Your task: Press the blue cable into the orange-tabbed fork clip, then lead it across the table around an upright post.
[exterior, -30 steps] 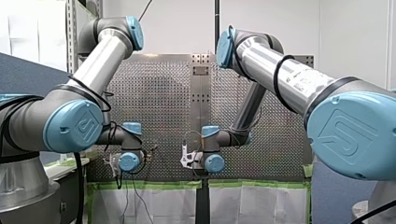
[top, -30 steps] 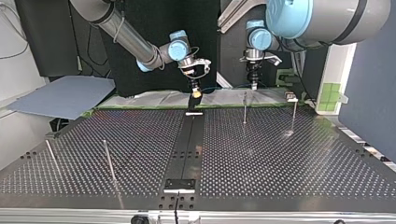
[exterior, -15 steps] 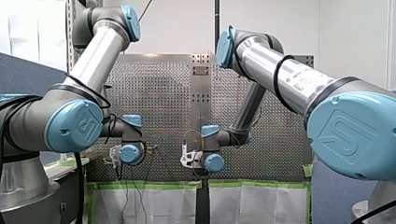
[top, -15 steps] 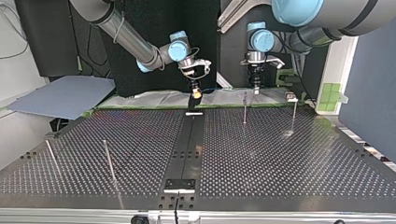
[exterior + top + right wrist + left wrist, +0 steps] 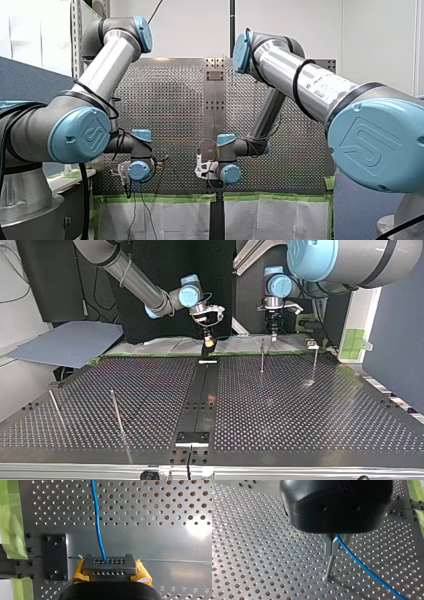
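Observation:
The blue cable (image 5: 362,567) is pinched in my left gripper (image 5: 334,548), whose metal fingers are shut just above an upright post (image 5: 329,567); from there the cable runs off over the perforated table (image 5: 262,555). In the top view this gripper (image 5: 272,334) hangs at the far edge, right of centre, by a thin post (image 5: 261,356). My right gripper (image 5: 207,341), with yellow pads, hovers over the dark centre strip. In its wrist view the cable (image 5: 97,517) ends between its shut fingers (image 5: 109,566). No orange-tabbed fork clip is identifiable in any view.
More thin posts stand at the top view's far right (image 5: 314,362) and near left (image 5: 116,412), (image 5: 55,407). A black screwed plate (image 5: 55,556) and green tape (image 5: 12,520) lie beside my right gripper. A grey sheet (image 5: 70,342) lies off the table at the top view's left.
My left gripper has shifted slightly along the far edge and dipped over the nearby post. My right gripper has barely moved. Both stay shut on the cable.

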Action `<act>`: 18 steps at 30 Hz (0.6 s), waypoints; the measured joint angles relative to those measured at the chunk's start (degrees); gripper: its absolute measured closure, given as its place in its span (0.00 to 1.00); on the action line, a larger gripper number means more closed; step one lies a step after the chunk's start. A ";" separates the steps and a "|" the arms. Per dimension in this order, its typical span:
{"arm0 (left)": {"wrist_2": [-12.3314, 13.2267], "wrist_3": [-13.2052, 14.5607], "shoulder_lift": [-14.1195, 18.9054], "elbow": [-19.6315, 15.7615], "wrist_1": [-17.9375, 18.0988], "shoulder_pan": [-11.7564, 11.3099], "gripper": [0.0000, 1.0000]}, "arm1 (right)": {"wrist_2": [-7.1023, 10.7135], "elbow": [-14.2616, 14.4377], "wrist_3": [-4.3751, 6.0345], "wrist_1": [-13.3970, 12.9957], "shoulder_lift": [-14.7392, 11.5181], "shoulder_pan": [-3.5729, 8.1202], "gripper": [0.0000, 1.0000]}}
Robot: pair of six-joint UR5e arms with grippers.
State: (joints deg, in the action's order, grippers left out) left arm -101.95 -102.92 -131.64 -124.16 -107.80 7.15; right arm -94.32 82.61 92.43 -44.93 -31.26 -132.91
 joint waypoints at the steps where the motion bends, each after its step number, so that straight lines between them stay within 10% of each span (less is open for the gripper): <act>1: 0.03 -0.07 -0.01 0.10 -0.01 -0.04 1.00 | 0.00 -0.04 -0.01 0.02 0.00 0.05 1.00; 18: 3.25 -1.98 -0.40 1.79 -0.61 -1.03 1.00 | 0.02 -0.85 -1.00 1.90 0.00 0.50 1.00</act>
State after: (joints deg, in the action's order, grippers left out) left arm -98.70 -104.91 -132.04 -122.37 -108.42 6.12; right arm -94.30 81.76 91.43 -43.02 -31.26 -132.41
